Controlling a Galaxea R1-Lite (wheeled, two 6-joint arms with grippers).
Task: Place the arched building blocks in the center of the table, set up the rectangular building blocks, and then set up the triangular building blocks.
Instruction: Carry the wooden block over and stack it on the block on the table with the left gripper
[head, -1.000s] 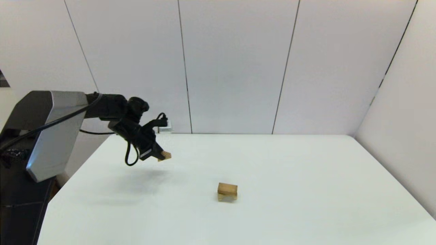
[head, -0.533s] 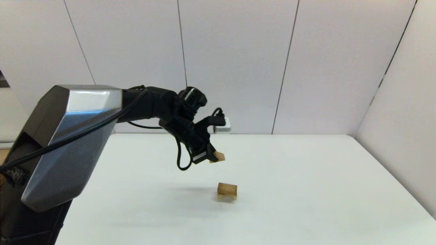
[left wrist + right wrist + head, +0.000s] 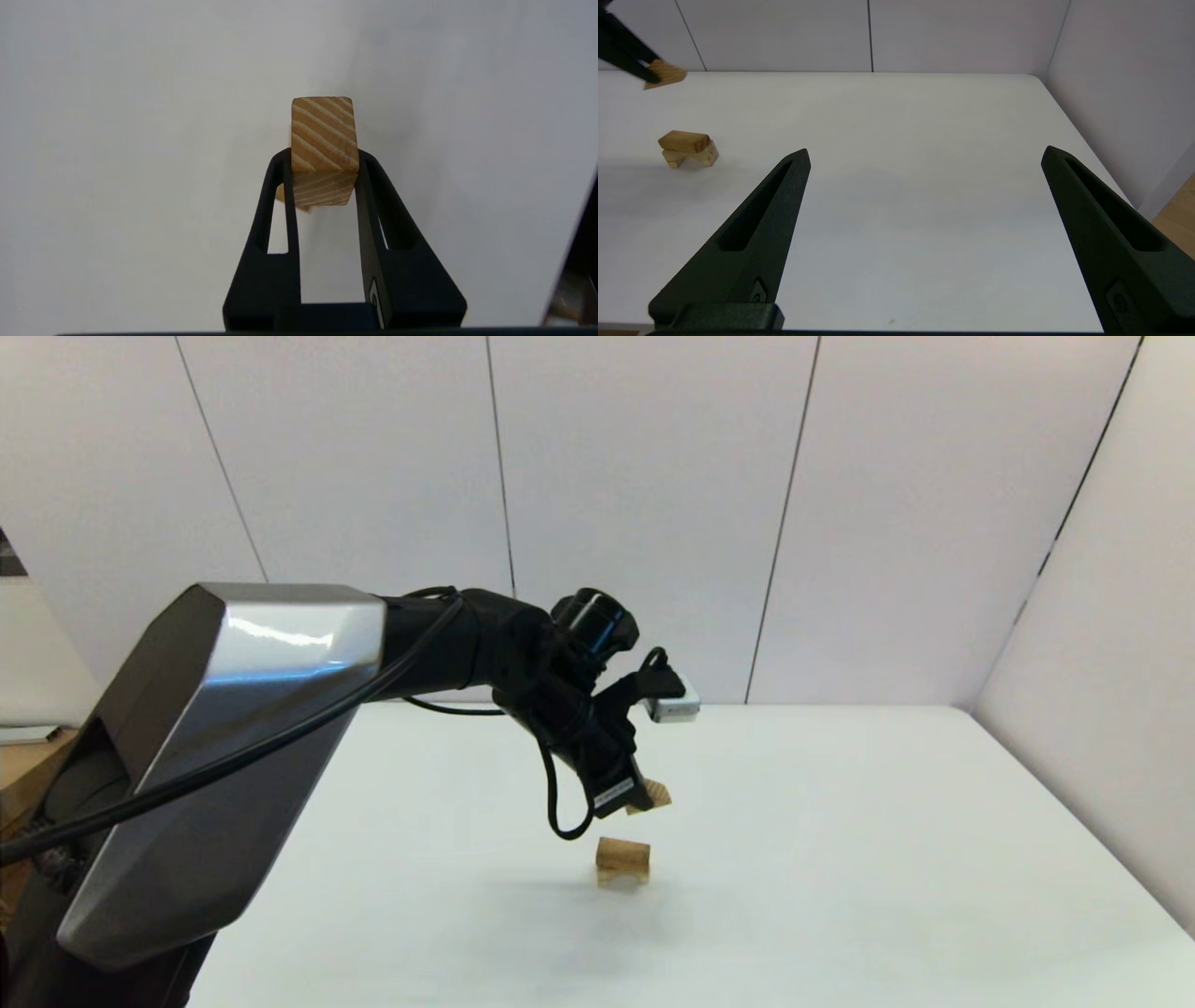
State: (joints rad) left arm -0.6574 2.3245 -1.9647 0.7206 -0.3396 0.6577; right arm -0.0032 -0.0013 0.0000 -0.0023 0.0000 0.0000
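Left gripper (image 3: 642, 800): clamped on the wedge (image 3: 651, 793), fingers pressed against its two side faces; carried in the air just above and slightly far-right of the stack, not touching it.

Wedge, left wrist view (image 3: 324, 140): gripped at its near half, the far half jutting past the fingertips; which face is the ridge cannot be told for certain from here.

Stack, centre of the table (image 3: 840, 896): bar (image 3: 624, 852) lying flat on the arch (image 3: 622, 876), arch legs on the surface; seen from the right wrist view the bar (image 3: 684, 141) appears to sit a little askew on the arch (image 3: 691, 157).

Right gripper (image 3: 924, 158): fingers wide apart, nothing between them; parked high over the near right of the table, well apart from the stack.

Risks, as judged:
- wedge is off-centre over the bar; lowered from here it could land on the bar's edge and tip off
- the bar's top is narrow and the stack is light and unfixed; a fingertip or the wedge catching it sideways would likely shove the bar off the arch or topple both
- smooth wood held by two faces only; a tilt at release could let the wedge roll onto a slope rather than sit on its base
- opening too high would drop the wedge and bounce it clear

Surface: white, smooth, matte, no lip visible; soft shadows of arm and stack fall on it.

Room: pale panelled walls with thin dark seams along the far side and right; a strip of wood-toned floor shows beyond the right edge.
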